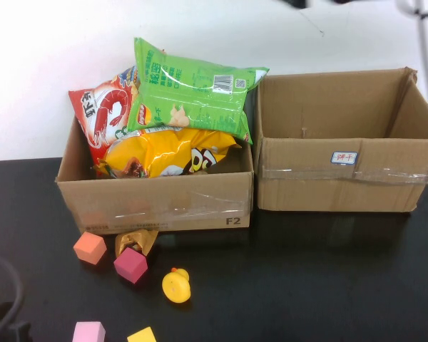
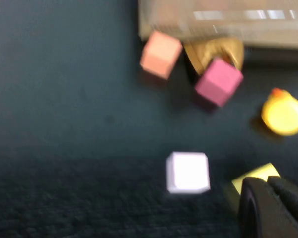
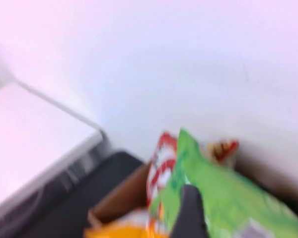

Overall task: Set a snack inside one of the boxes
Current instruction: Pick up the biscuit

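Observation:
A green snack bag (image 1: pixel 189 89) lies on top of the left cardboard box (image 1: pixel 157 206), over a red shrimp-chip bag (image 1: pixel 105 114) and a yellow bag (image 1: pixel 164 153). The right box (image 1: pixel 342 182) holds nothing that I can see. Neither gripper shows in the high view. My right gripper (image 3: pixel 243 218) hovers over the green bag (image 3: pixel 223 193), open and empty, with one dark finger (image 3: pixel 188 213) in sight. My left gripper (image 2: pixel 273 186) is shut and empty, high over the black table beside a yellow block (image 2: pixel 256 174).
Loose toys lie in front of the left box: an orange cube (image 1: pixel 90 248), a magenta cube (image 1: pixel 130 264), a yellow duck (image 1: pixel 176 286), a pink cube (image 1: pixel 88 333), a yellow block (image 1: pixel 141 335) and a gold wrapper (image 1: pixel 137 239). A white wall stands behind the boxes.

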`<state>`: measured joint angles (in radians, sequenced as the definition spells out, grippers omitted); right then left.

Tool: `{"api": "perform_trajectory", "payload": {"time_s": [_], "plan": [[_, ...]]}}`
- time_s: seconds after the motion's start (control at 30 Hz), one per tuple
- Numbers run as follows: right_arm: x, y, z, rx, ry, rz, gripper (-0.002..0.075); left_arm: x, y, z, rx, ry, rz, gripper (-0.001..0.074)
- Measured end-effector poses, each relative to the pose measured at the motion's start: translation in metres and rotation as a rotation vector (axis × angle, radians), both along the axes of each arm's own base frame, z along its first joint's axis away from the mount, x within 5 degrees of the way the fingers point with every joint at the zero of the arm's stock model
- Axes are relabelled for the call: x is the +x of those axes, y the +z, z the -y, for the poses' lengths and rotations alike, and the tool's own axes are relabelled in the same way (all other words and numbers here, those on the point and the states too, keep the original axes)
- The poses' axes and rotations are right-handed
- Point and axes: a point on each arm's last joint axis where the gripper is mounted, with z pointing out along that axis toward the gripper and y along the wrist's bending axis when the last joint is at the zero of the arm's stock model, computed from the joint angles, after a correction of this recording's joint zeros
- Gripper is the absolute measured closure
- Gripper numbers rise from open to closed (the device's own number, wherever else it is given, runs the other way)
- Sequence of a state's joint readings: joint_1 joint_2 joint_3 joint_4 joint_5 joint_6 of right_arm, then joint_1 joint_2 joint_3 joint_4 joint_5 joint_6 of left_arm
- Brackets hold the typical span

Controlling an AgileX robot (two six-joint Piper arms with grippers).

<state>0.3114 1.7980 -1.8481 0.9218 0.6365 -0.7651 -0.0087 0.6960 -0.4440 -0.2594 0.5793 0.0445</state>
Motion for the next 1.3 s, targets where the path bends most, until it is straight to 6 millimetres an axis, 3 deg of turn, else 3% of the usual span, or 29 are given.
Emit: {"api": "perform_trajectory", "payload": {"time_s": [0.13, 0.2, 0.3, 0.37, 0.47, 0.6, 0.83, 0.93, 1.0, 1.1, 1.17, 1.3], "plan": [[-0.029, 0.022, 0.019, -0.109, -0.011, -0.049, 0.0311, 0.014, 0.009, 0.004, -0.026, -0.030, -0.019, 0.0736], [-0.039, 0.026, 0.026, -0.169, -0.023, -0.079, 0.0400, 0.025, 0.012, 0.004, -0.028, -0.032, -0.012, 0.0736], [-0.053, 0.026, 0.032, -0.233, -0.014, -0.152, 0.0597, 0.040, 0.016, 0.003, -0.011, -0.023, 0.038, 0.0736], [-0.062, 0.022, 0.034, -0.247, -0.010, -0.179, 0.0666, 0.050, 0.019, 0.001, 0.005, -0.007, 0.098, 0.0736], [-0.079, 0.001, 0.042, -0.264, -0.038, -0.223, 0.0706, 0.066, 0.026, -0.004, 0.078, 0.015, 0.260, 0.0736], [-0.102, -0.030, 0.053, -0.280, -0.093, -0.248, 0.0715, 0.075, 0.030, 0.005, 0.117, -0.020, 0.380, 0.0736], [-0.149, -0.091, 0.076, -0.339, -0.177, -0.273, 0.0716, 0.087, 0.007, 0.051, 0.095, -0.192, 0.378, 0.0729], [-0.166, -0.107, 0.082, -0.355, -0.184, -0.293, 0.0716, 0.099, -0.012, 0.068, 0.115, -0.241, 0.349, 0.0641], [-0.174, -0.113, 0.085, -0.357, -0.190, -0.300, 0.0716, 0.108, -0.028, 0.074, 0.132, -0.247, 0.320, 0.0521], [-0.185, -0.115, 0.090, -0.353, -0.207, -0.300, 0.0716, 0.122, -0.055, 0.078, 0.145, -0.208, 0.262, 0.0259], [-0.190, -0.112, 0.092, -0.352, -0.225, -0.290, 0.0716, 0.130, -0.079, 0.079, 0.140, -0.157, 0.182, 0.0134], [-0.196, -0.106, 0.097, -0.354, -0.252, -0.271, 0.0717, 0.148, -0.107, 0.084, 0.129, -0.098, 0.075, 0.0061]]}}
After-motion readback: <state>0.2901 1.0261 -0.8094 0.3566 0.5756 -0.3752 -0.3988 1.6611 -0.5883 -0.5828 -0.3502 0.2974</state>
